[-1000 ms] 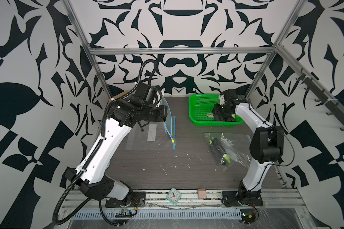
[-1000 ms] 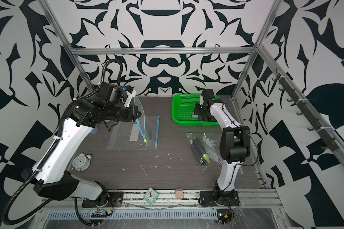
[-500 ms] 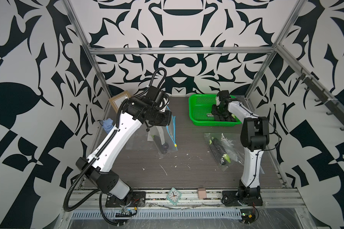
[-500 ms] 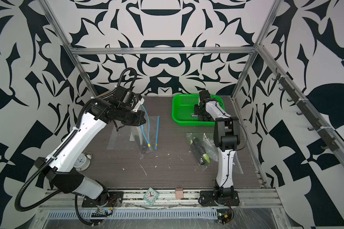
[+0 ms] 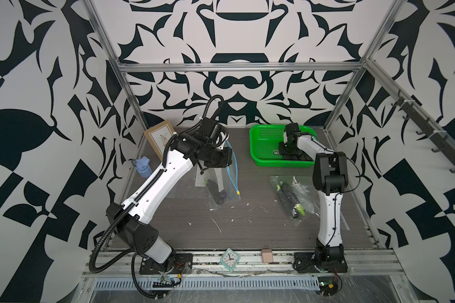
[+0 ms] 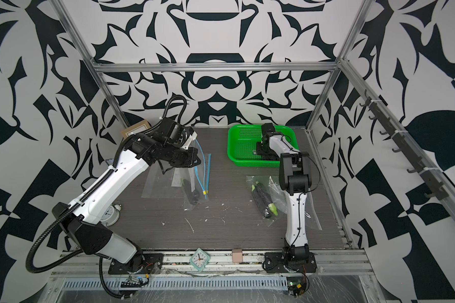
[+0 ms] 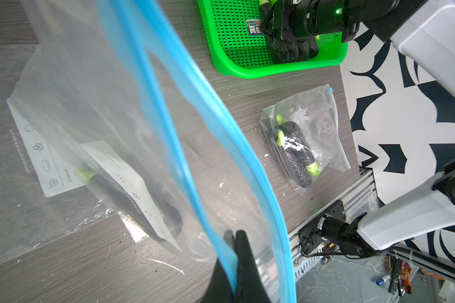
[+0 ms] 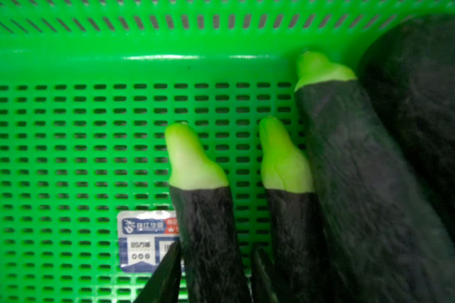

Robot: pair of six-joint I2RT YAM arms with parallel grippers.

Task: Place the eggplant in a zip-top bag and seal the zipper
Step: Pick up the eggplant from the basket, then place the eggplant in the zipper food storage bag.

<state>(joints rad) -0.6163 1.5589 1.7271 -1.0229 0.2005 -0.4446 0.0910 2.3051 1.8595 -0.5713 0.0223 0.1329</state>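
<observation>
My left gripper is shut on the blue zipper rim of a clear zip-top bag. It holds the mouth up and open over the table's middle. A dark eggplant with a green stem lies in the bag's bottom. My right gripper is down in the green basket, seen in both top views. Its jaws stand open, close on either side of one eggplant that lies on the basket floor. Three more eggplants lie beside it.
A sealed bag of eggplants lies by the right arm's base. A flat empty bag lies under the held one. A picture frame and a blue bottle stand at the back left. A clock sits on the front rail.
My left gripper carried the bag's rim to the right, and the bag now hangs with the eggplant at its bottom. The right arm folded in, and its jaws narrowed round an eggplant in the basket.
</observation>
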